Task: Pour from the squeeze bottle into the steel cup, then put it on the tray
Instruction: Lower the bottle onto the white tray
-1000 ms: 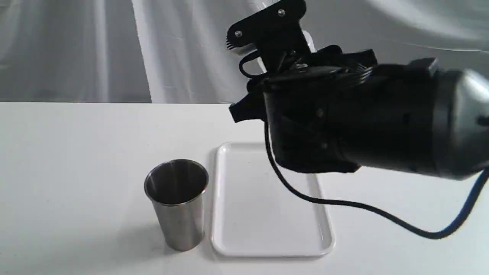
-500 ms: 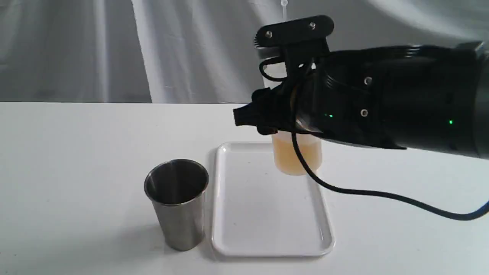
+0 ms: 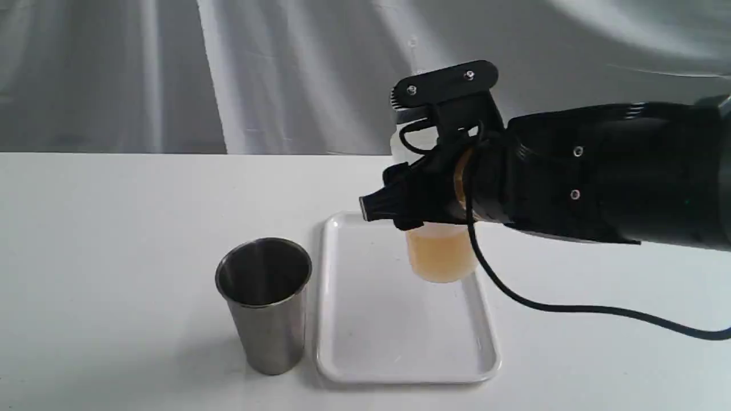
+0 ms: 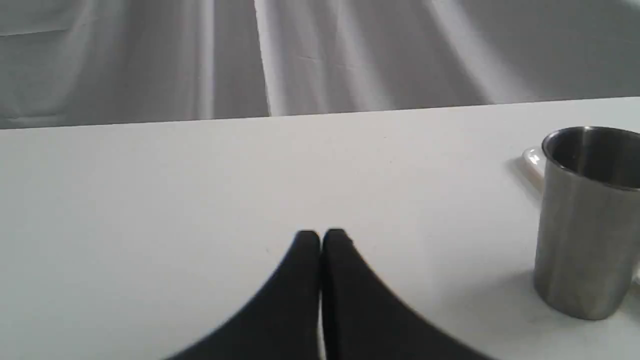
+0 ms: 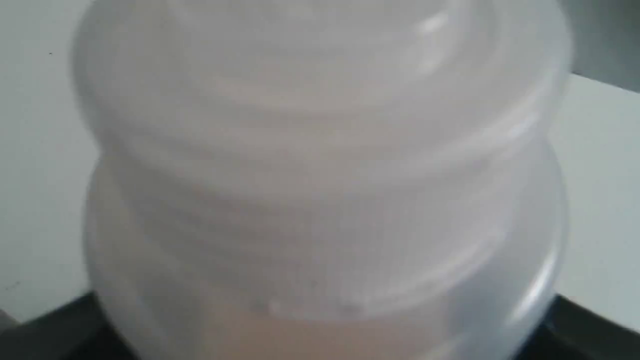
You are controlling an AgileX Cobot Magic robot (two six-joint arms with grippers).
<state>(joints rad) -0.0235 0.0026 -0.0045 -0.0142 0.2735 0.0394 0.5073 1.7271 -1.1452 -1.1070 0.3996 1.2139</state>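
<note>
The squeeze bottle (image 3: 442, 257) hangs upright with amber-orange liquid in its lower part, over the far right part of the white tray (image 3: 400, 348). I cannot tell whether its base touches the tray. My right gripper (image 3: 394, 151) is shut on the bottle's upper body, and the ribbed top of the bottle (image 5: 320, 175) fills the right wrist view. The nozzle sticks up above the gripper. The steel cup (image 3: 264, 305) stands upright just left of the tray; the cup (image 4: 585, 225) also shows in the left wrist view. My left gripper (image 4: 321, 235) is shut and holds nothing, low over bare table left of the cup.
A black cable (image 3: 571, 308) loops down from the right arm over the table to the right of the tray. Grey drapes (image 3: 171, 74) hang behind the white table (image 3: 114, 228).
The right arm has turned and come down, bringing the upright bottle lower toward the tray's far right part. The cup, the tray and the left gripper have stayed put.
</note>
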